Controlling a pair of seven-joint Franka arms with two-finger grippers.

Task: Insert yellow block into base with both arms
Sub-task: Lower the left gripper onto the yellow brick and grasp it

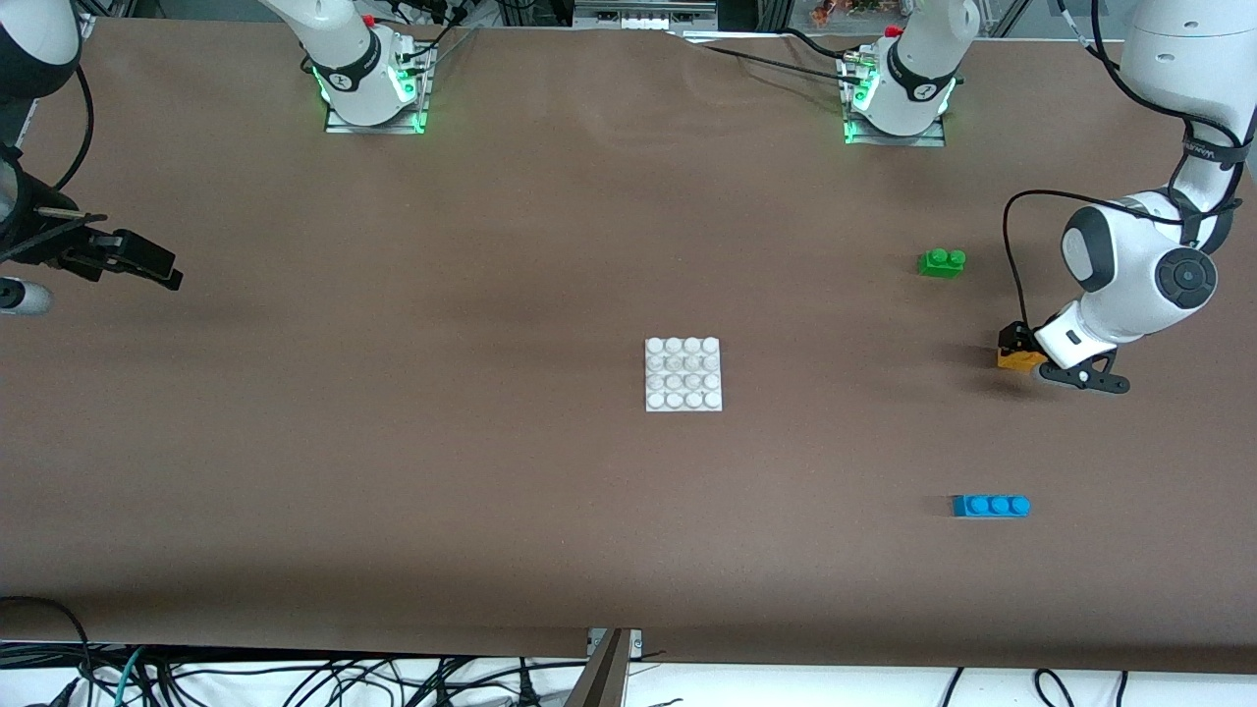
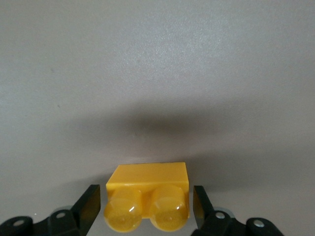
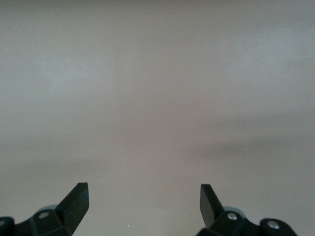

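Two arms share the bench (image 1: 491,511), but only the left one is at work: the left gripper (image 2: 146,204) is down at the yellow block (image 2: 147,196), which lies on the bench toward the left arm's end, between the green two-stud brick (image 1: 942,262) and the blue three-stud brick (image 1: 991,506) in depth, and well apart from the white studded base (image 1: 683,373) at the middle of the bench. In the left wrist view the block sits squarely between the fingers (image 2: 87,205), its long axis of two studs running from one finger to the other, so a grip would take it by its short ends. A thin gap shows on each side, so the fingers bracket the block closely without yet clamping it, as far as I can judge. The right gripper (image 3: 144,202) hangs over bare bench at the right arm's end with its fingers wide apart and nothing between them; that arm waits. For the coming move, the base lies from the block toward the right arm's end, and the left arm is plainly the nearer one to the block
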